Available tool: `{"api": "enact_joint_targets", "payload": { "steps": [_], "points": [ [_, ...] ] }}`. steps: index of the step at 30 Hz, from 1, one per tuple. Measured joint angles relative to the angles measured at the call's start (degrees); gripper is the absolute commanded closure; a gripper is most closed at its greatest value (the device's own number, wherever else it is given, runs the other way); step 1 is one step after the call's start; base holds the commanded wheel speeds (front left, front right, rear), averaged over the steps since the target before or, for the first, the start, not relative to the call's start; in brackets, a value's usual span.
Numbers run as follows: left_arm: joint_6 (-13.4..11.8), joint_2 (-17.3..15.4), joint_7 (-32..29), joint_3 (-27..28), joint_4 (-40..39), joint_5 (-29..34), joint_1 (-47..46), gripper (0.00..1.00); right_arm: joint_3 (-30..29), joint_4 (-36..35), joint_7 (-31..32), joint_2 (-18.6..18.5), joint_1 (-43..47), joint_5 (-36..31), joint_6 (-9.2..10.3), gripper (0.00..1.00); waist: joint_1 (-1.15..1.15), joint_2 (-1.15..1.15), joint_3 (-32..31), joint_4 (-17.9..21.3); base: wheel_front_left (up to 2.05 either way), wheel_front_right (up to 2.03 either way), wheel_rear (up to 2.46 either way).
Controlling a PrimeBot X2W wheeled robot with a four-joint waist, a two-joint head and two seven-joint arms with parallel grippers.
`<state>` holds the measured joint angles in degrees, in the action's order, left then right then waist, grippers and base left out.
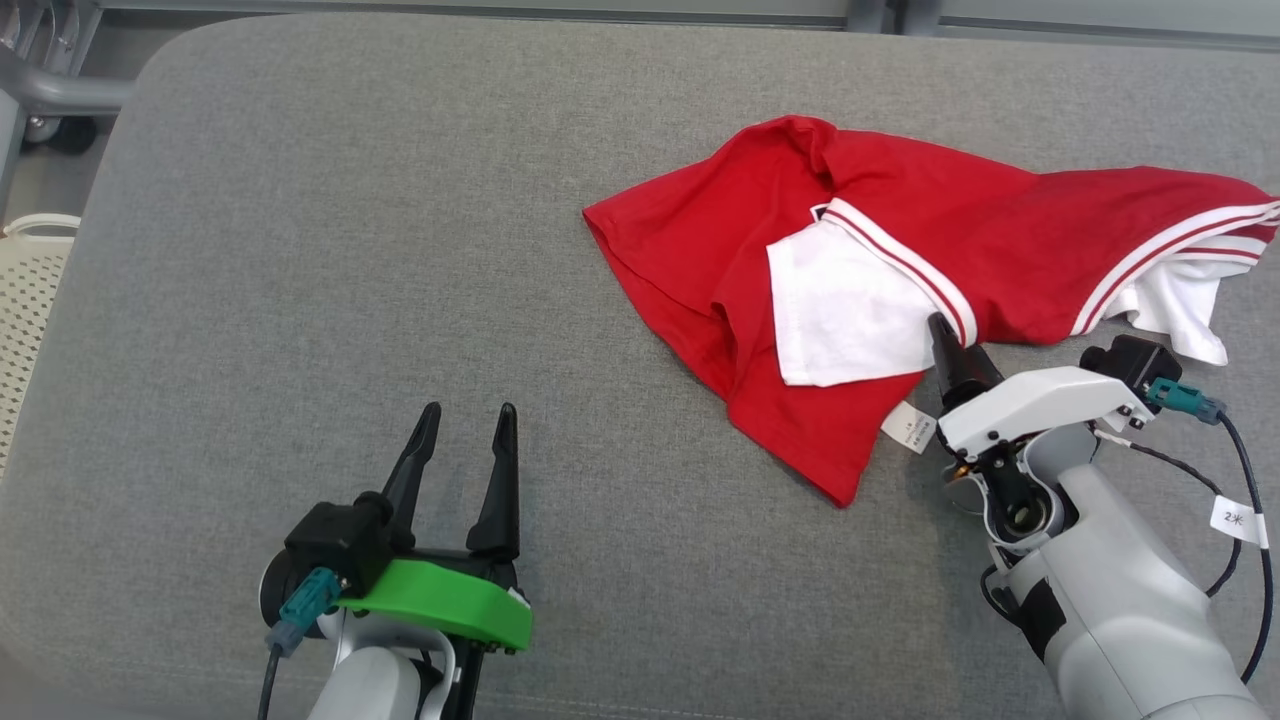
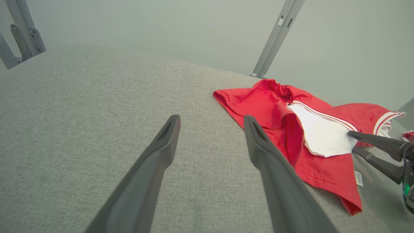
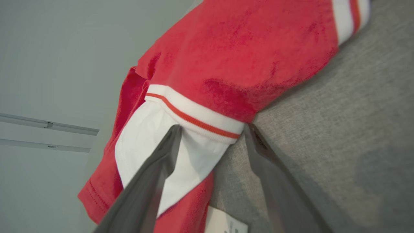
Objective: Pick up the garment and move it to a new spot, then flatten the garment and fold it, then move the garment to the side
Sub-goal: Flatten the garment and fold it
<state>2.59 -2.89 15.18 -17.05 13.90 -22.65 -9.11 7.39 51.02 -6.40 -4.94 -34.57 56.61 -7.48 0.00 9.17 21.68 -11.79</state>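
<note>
Red garment (image 1: 900, 230) lying rumpled on the grey padded surface (image 1: 300, 250), with both pairs of fingers spread wide.

The pad runs out well beyond every fingertip. The garment lies bunched directly ahead of the right gripper (image 3: 212, 127) and off to the right of the left gripper's (image 1: 470, 410) fingers, well apart from them. The right gripper's jaws are fully apart and grip nothing. One finger lies over the white panel (image 1: 850, 310) and the other sits on bare pad just beside the cloth, so the striped band (image 3: 194, 118) falls between their tips (close, but not pinched). The left gripper is also wide open and empty above bare pad. A small label (image 1: 910, 427) pokes out just beside the right fingers.
</note>
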Motion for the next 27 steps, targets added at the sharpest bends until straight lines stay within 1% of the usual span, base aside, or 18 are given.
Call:
{"api": "enact_joint_targets", "payload": {
  "steps": [1, 2, 3, 4, 5, 6, 7, 12, 17, 20, 23, 27],
  "points": [
    [0.0, 0.0, 0.0, 0.0, 0.0, 0.0, -0.1, 0.00, 0.2, 0.0, -0.7, -0.2, -0.3, 0.0, 0.00, 0.07, 0.00, 0.00, 0.2, -0.2, 0.00, 0.00, 0.00],
    [0.0, 0.0, 0.0, 0.0, 0.0, 0.0, -0.2, 0.00, 0.6, 0.1, -1.2, -0.4, -0.6, 0.0, 0.00, 0.24, 0.00, 0.00, 0.3, -0.4, 0.00, 0.00, 0.00],
    [0.0, 0.0, 0.0, 0.0, 0.0, 0.0, -0.2, 0.00, 0.6, 0.1, -1.2, -0.4, -0.6, 0.0, 0.00, 0.48, 0.00, 0.00, 0.3, -0.4, 0.00, 0.00, 0.00],
    [0.0, 0.0, 0.0, 0.1, 0.0, 0.0, -0.2, 0.00, 0.9, 0.0, -1.7, -0.6, -0.9, 0.0, 0.00, 0.58, 0.00, -0.01, 0.4, -0.5, 0.00, 0.00, 0.00],
    [0.0, 0.0, 0.0, 0.1, 0.0, 0.0, -0.2, 0.00, 1.2, -0.2, -2.1, -0.8, -1.0, 0.0, 0.00, 0.71, 0.00, -0.01, 0.4, -0.6, 0.00, 0.00, 0.00],
    [-0.1, 0.0, 0.0, 0.2, 0.0, -0.1, -0.2, 0.00, 2.2, -0.9, -2.7, -1.0, -1.0, 0.2, 0.00, 0.98, 0.00, -0.01, 0.3, -0.6, 0.00, 0.00, 0.00],
    [-0.1, 0.0, 0.0, 0.4, -0.1, -0.1, -0.2, 0.00, 2.7, -1.1, -3.0, -1.2, -1.0, 0.2, 0.00, 1.00, 0.00, 0.00, 0.3, -0.4, 0.00, 0.00, 0.00],
    [-0.2, 0.0, 0.0, 0.5, -0.2, -0.1, -0.2, 0.00, 5.0, -2.3, -4.8, -2.8, -1.0, -0.8, 0.00, 1.00, 0.00, -0.01, 0.0, 0.5, 0.00, 0.00, 0.00],
    [-0.3, 0.0, 0.0, 0.9, -0.3, -0.1, 0.0, 0.00, 7.8, -6.9, -4.8, -4.5, 0.1, -1.2, -0.01, 1.00, 0.00, -0.01, -0.4, 2.0, 0.00, 0.00, 0.00],
    [-0.3, 0.0, 0.0, 0.9, -0.4, -0.1, 0.3, 0.00, 9.6, -10.5, -2.8, -7.3, 2.5, -1.8, -0.01, 1.00, 0.00, -0.01, -0.7, 3.2, 0.00, 0.00, 0.00],
    [-0.4, 0.1, 0.0, 1.1, -0.6, -0.2, 0.5, 0.00, 10.3, -14.5, 0.5, -11.4, 5.2, -2.1, -0.01, 1.00, 0.00, -0.01, -1.1, 4.6, 0.00, 0.00, 0.00],
    [-0.6, 0.1, 0.0, 1.7, -0.7, -0.5, 1.2, 0.00, 9.9, -20.3, 6.0, -17.0, 9.0, -3.2, 0.00, 1.00, 0.00, 0.00, -1.6, 6.7, 0.00, 0.00, 0.00]
  ]
}}
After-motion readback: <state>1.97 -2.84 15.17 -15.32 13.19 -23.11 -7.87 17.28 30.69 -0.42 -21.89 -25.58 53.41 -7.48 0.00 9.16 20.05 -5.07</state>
